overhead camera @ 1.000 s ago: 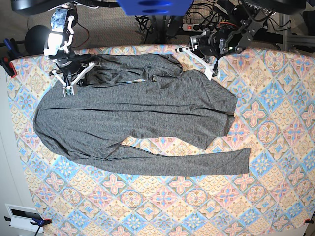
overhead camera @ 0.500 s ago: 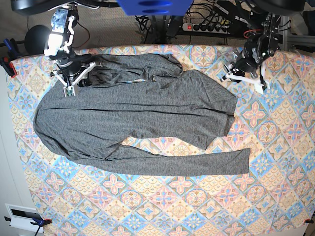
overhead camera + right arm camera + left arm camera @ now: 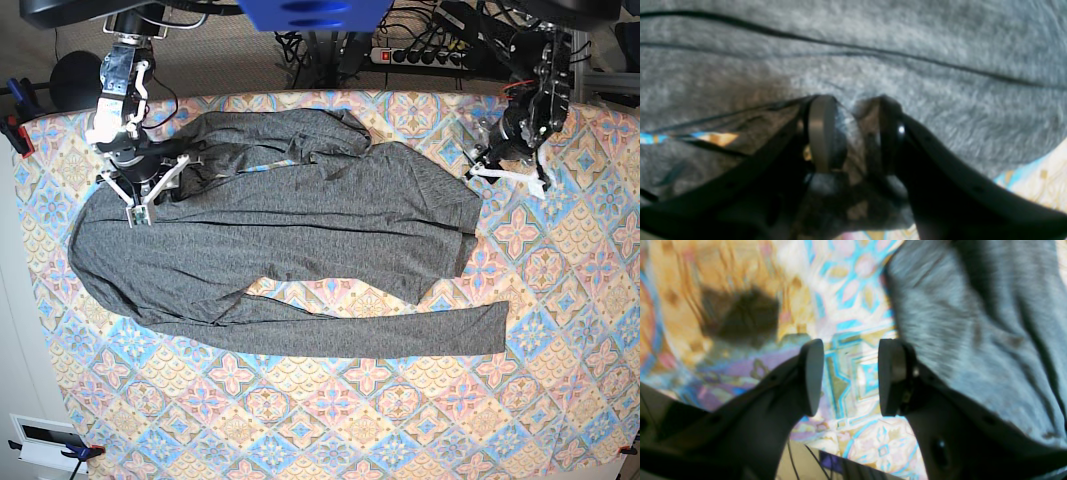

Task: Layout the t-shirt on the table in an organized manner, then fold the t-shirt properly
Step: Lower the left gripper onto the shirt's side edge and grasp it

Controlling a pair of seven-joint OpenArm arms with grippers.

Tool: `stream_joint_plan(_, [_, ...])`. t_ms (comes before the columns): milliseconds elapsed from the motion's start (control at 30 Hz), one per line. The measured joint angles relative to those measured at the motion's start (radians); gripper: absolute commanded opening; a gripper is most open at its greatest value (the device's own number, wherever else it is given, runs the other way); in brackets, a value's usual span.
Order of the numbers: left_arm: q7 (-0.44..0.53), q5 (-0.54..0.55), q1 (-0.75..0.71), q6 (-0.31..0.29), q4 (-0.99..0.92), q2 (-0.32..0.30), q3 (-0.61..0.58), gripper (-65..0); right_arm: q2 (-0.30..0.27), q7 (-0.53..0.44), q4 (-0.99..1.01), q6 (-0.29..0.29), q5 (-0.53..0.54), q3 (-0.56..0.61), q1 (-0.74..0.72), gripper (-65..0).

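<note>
The dark grey t-shirt [image 3: 290, 240] lies spread across the patterned table [image 3: 400, 420], with one long sleeve stretched along its near side and folds bunched at the far edge. My right gripper [image 3: 140, 200] hovers over the shirt's far left corner. In the right wrist view the right gripper [image 3: 853, 133] has its jaws apart, with a small ridge of t-shirt [image 3: 907, 50] fabric below the gap. My left gripper [image 3: 510, 172] hovers over bare table just right of the shirt. The left wrist view shows the left gripper [image 3: 850, 376] open and empty, with the t-shirt [image 3: 973, 323] to its right.
Beyond the table's far edge lie a power strip and tangled cables [image 3: 420, 55]. Clamps [image 3: 15, 130] grip the cloth at the left edge. A white box [image 3: 40, 440] sits off the near left corner. Patterned table [image 3: 846, 306] shows between the left fingers.
My left gripper moved away from the shirt's far right part, swung right off the fabric and opened. My right gripper's jaws parted and it moved slightly toward the shirt's left corner.
</note>
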State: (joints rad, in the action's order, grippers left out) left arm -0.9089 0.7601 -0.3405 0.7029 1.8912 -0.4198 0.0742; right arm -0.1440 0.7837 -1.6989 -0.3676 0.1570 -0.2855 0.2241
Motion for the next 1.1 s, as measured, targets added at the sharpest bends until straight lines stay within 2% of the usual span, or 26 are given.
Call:
stream_joint_plan(200, [-0.008, -0.001, 0.045, 0.002, -0.023, 0.021, 0.001, -38.4, -0.001, 0.000, 0.000, -0.006, 0.000, -0.006, 0.002, -43.8])
stream_joint_plan(300, [-0.019, 0.015, 0.077, -0.008, 0.003, 0.026, 0.000, -38.4, -0.035, 0.001, 0.000, -0.008, 0.004, -0.004, 0.011, -45.4])
stream_joint_plan(433, [-0.013, 0.000, 0.114, -0.003, 0.004, 0.027, 0.000, -38.4, -0.085, -0.002, 0.000, -0.006, 0.003, -0.007, 0.029, -54.8])
stream_joint_plan(567, [-0.015, 0.003, 0.145, -0.003, 0.004, 0.027, 0.000, -38.4, -0.077, -0.032, 0.000, -0.006, 0.010, -0.006, 0.087, -65.0])
stream_joint_plan(733, [-0.016, 0.003, 0.152, -0.003, 0.004, 0.027, 0.000, -38.4, -0.082, -0.035, 0.000, -0.006, 0.005, -0.006, 0.103, -64.4])
stream_joint_plan(867, [-0.016, 0.004, 0.152, -0.003, 0.004, 0.027, 0.000, -38.3, -0.079, -0.042, -0.011, -0.016, -0.087, -0.004, 0.108, -62.2])
stream_joint_plan(1000, [-0.016, 0.003, 0.152, -0.003, 0.004, 0.026, 0.000, -35.3, -0.075, 0.000, -0.077, -0.011, -0.212, -0.003, 0.118, -54.5])
stream_joint_plan(1100, [-0.015, 0.003, 0.152, -0.003, 0.004, 0.027, 0.000, -31.0, -0.076, -0.003, -0.145, -0.010, -0.210, -0.003, 0.128, -46.9])
